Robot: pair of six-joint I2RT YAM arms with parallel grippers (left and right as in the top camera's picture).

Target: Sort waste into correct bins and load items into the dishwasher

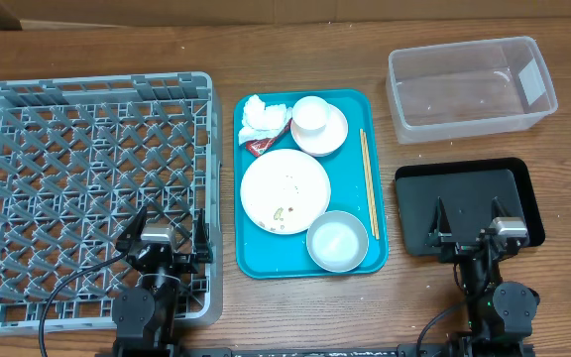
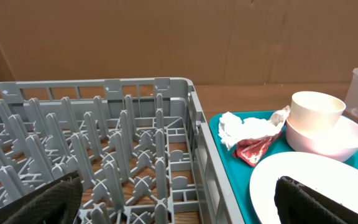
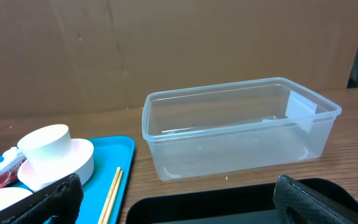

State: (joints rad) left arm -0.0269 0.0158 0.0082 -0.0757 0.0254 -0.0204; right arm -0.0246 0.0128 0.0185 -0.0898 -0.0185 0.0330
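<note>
**Sorting not yet begun**

Both claws stood open and empty at the near edge, the left claw (image 1: 167, 223) over the grey rack (image 1: 67, 129) and the right claw (image 1: 467, 223) over the black tray (image 1: 464, 188). Bowl (image 1: 337, 243), plate (image 1: 285, 188), wrapper (image 1: 263, 147) and napkin (image 1: 261, 114) lay on the teal tray (image 1: 256, 253). The next move likely called for reaching the far napkin.

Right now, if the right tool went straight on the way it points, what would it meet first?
Likely the brown wall at the back, after the right tool crosses over the black tray and the clear tub; its height is hard to judge.
</note>
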